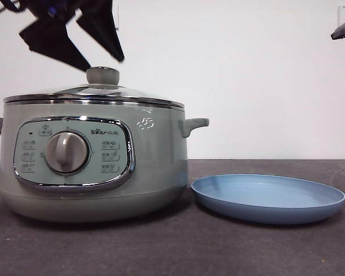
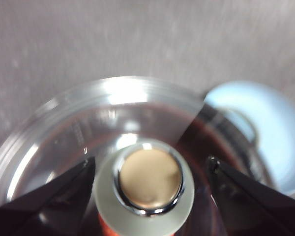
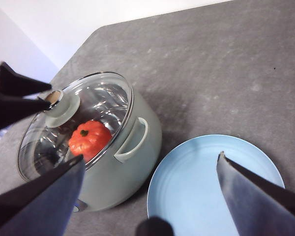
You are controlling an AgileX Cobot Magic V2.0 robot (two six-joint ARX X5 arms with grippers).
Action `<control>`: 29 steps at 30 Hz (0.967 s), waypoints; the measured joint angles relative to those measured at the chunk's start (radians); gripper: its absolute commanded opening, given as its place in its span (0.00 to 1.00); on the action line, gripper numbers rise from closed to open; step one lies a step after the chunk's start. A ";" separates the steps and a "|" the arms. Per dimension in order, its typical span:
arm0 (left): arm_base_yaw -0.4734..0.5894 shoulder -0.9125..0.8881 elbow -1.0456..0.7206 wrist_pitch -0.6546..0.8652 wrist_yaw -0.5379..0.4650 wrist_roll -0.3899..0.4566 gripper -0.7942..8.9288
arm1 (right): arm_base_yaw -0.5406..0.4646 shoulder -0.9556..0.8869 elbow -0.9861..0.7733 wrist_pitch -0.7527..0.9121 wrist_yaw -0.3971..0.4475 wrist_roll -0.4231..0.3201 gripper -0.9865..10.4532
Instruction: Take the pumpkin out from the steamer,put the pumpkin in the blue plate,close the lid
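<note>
**Pumpkin under glass, lid on the steamer**

Pumpkin [image 3: 90,138] sits inside the steamer [image 1: 155,167]; I can see it orange-red through the glass from my right wrist camera, stem up, resting toward the side of the pot nearest the plate. The lid [image 1: 95,95] lies flat on the chrome rim, closed over it, its pale green knob [image 2: 143,184] standing upright at the centre.

My left gripper [image 2: 150,169] hangs directly over that knob. Its jaws are spread wide, one on each side of the knob with a clear gap to either, holding nothing. In the front view the same dark jaws show at the top left, just above the knob and not touching it.

Just beside the steamer, on the side of its handle [image 1: 194,124], the blue plate [image 1: 268,198] rests flat on the dark grey surface [image 1: 172,253], with nothing in it.

My right gripper [image 3: 150,172] is high above the plate and the pot's edge, jaws wide apart and holding nothing; in the front view I see it only as a black tip at the top right corner.
</note>
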 measured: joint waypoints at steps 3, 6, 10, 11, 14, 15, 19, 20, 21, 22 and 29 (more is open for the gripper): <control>-0.016 0.011 0.000 -0.014 -0.033 0.016 0.47 | 0.000 0.000 0.000 0.000 0.000 0.000 0.48; -0.018 0.011 0.000 -0.014 -0.043 0.027 0.44 | 0.000 0.000 0.000 0.000 0.000 0.000 0.48; -0.018 0.011 0.000 -0.021 -0.058 0.034 0.26 | 0.000 0.000 0.000 0.000 0.000 0.000 0.48; -0.018 0.011 0.000 -0.024 -0.055 0.036 0.23 | 0.000 0.000 0.000 0.000 0.000 0.000 0.48; -0.021 0.010 0.002 -0.027 -0.057 0.045 0.12 | 0.000 0.000 0.000 0.000 0.000 0.000 0.47; -0.021 0.010 0.002 -0.027 -0.056 0.047 0.07 | 0.000 0.000 0.000 0.000 0.000 0.000 0.47; -0.021 0.010 0.002 -0.026 -0.056 0.051 0.07 | 0.000 0.000 0.000 -0.005 0.000 0.000 0.47; -0.021 0.010 0.002 -0.026 -0.056 0.051 0.07 | 0.000 0.000 0.000 -0.008 0.000 0.000 0.47; -0.021 0.010 0.002 -0.024 -0.057 0.051 0.07 | 0.000 0.000 0.000 -0.012 0.000 0.000 0.47; -0.021 0.010 0.002 -0.023 -0.057 0.051 0.07 | 0.000 0.000 0.000 -0.013 0.000 0.000 0.47; -0.021 0.006 -0.004 -0.003 -0.058 0.051 0.07 | 0.000 0.000 0.000 -0.015 0.000 0.000 0.47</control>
